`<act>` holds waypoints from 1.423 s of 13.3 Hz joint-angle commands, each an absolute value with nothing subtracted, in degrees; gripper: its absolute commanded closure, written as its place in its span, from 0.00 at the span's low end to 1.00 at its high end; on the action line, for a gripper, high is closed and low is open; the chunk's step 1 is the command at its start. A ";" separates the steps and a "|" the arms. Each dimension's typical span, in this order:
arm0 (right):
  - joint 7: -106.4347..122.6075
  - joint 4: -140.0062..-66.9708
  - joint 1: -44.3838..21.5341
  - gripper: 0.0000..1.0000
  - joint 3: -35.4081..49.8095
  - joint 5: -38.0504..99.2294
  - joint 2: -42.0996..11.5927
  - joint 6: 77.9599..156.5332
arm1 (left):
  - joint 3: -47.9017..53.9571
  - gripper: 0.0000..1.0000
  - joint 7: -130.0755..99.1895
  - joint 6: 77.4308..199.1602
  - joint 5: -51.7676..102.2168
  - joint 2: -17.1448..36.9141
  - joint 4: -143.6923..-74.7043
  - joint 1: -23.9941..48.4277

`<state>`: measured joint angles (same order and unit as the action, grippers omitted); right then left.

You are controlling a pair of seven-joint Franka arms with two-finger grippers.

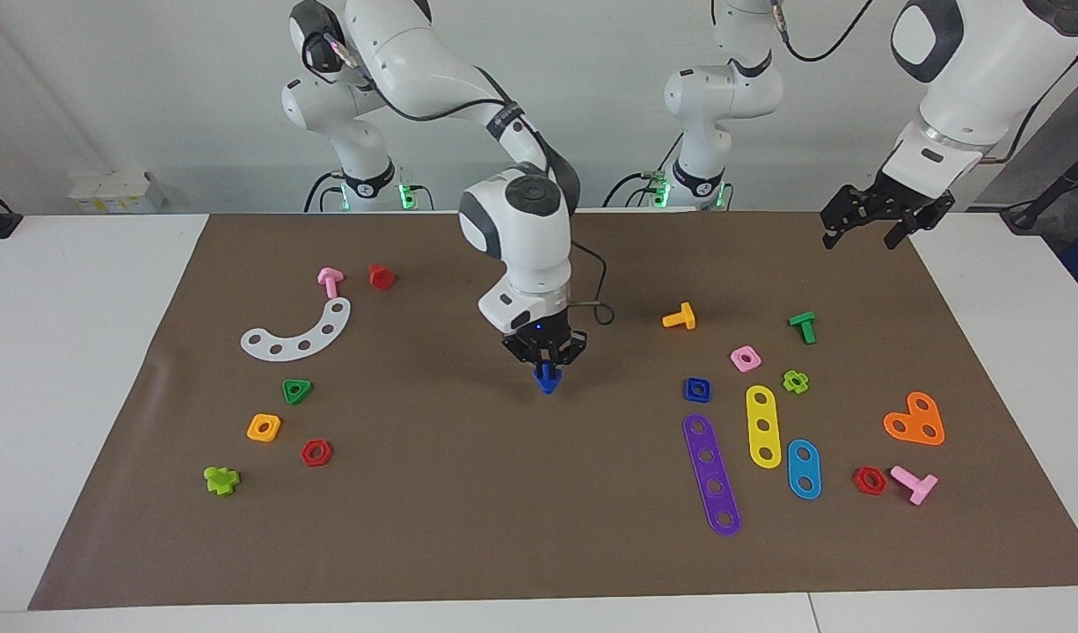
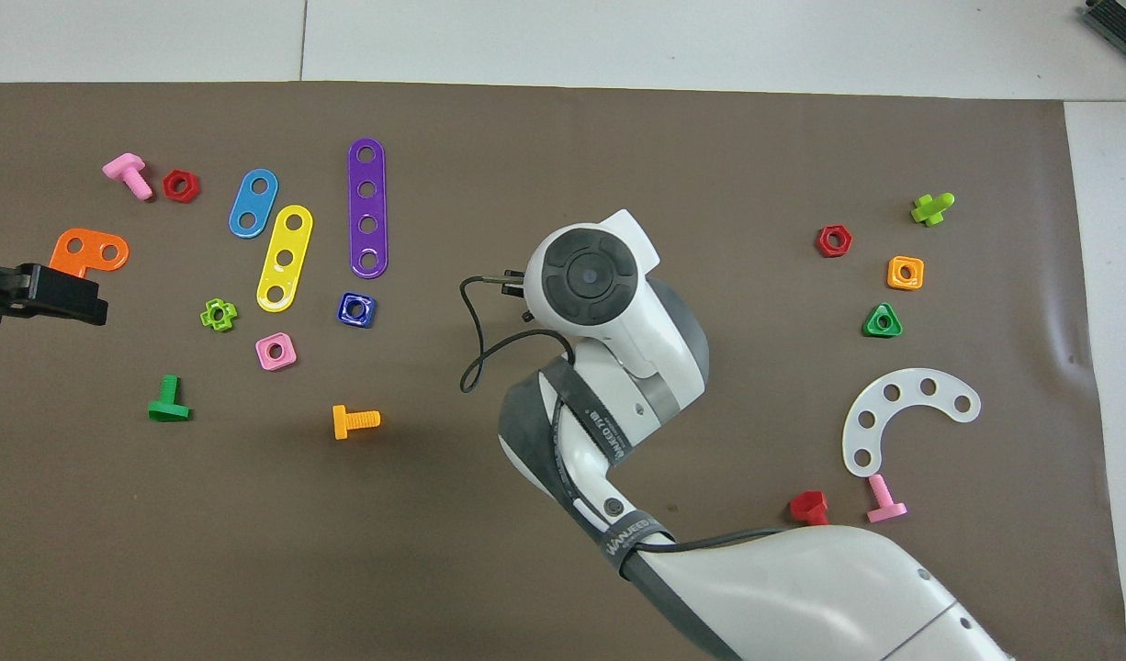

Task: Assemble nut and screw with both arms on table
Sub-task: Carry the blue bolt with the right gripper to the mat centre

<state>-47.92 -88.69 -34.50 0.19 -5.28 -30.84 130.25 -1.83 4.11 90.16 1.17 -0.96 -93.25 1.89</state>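
Observation:
My right gripper (image 1: pixel 547 362) is over the middle of the brown paper on the table (image 1: pixel 469 527), pointing straight down. It is shut on the dark-blue screw (image 1: pixel 548 379), whose triangular head hangs below the fingers, well clear of the paper. In the overhead view the right arm's wrist (image 2: pixel 586 275) hides the screw. The dark-blue square nut (image 1: pixel 697 389) lies flat on the paper toward the left arm's end, also seen in the overhead view (image 2: pixel 355 309). My left gripper (image 1: pixel 864 233) waits open and empty, raised over the paper's edge at its own end (image 2: pixel 39 294).
Around the nut lie a pink square nut (image 1: pixel 745 358), a purple strip (image 1: pixel 712 475), a yellow strip (image 1: pixel 763 425) and an orange screw (image 1: pixel 680 317). Toward the right arm's end lie a green triangular nut (image 1: pixel 297 390), an orange square nut (image 1: pixel 264 427) and a white curved strip (image 1: pixel 298 333).

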 commanded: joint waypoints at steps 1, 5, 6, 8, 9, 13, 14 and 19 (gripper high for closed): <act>-49.74 -86.48 -34.54 1.00 0.00 -6.77 -32.52 131.22 | -1.67 0.00 3.52 90.35 0.61 -2.72 -95.19 1.67; -50.98 -87.45 -35.86 1.00 0.00 -7.21 -34.10 133.07 | -1.67 0.00 3.52 90.35 0.61 -2.81 -95.19 1.67; -50.98 -88.32 -35.95 1.00 0.00 -7.21 -34.10 133.33 | -1.67 0.00 3.52 90.35 0.62 -2.81 -95.19 1.67; -51.15 -89.56 -35.95 1.00 0.00 -7.21 -34.01 133.59 | -1.67 0.00 3.52 90.35 0.53 -2.72 -95.19 1.67; -51.15 -90.26 -35.95 1.00 0.00 -7.03 -33.93 134.64 | -1.67 0.00 3.52 90.35 0.53 -2.72 -95.19 1.67; -53.42 -91.68 -36.03 0.00 0.00 -7.03 -33.40 136.32 | -1.58 0.00 3.43 90.35 0.53 -2.81 -95.19 1.85; -53.87 -91.06 -35.77 0.00 0.00 -6.94 -33.40 136.32 | -1.67 0.00 3.34 90.35 0.53 -2.81 -95.19 1.76; -50.73 -91.84 -28.94 0.00 -0.44 -7.03 -21.91 125.97 | -1.50 0.00 3.25 90.18 0.61 -2.90 -95.10 2.37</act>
<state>-52.18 -89.82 -33.06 -1.21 -5.94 -27.85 130.23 -1.56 4.07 90.16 1.17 -0.96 -93.25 1.93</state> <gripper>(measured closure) 0.040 0.000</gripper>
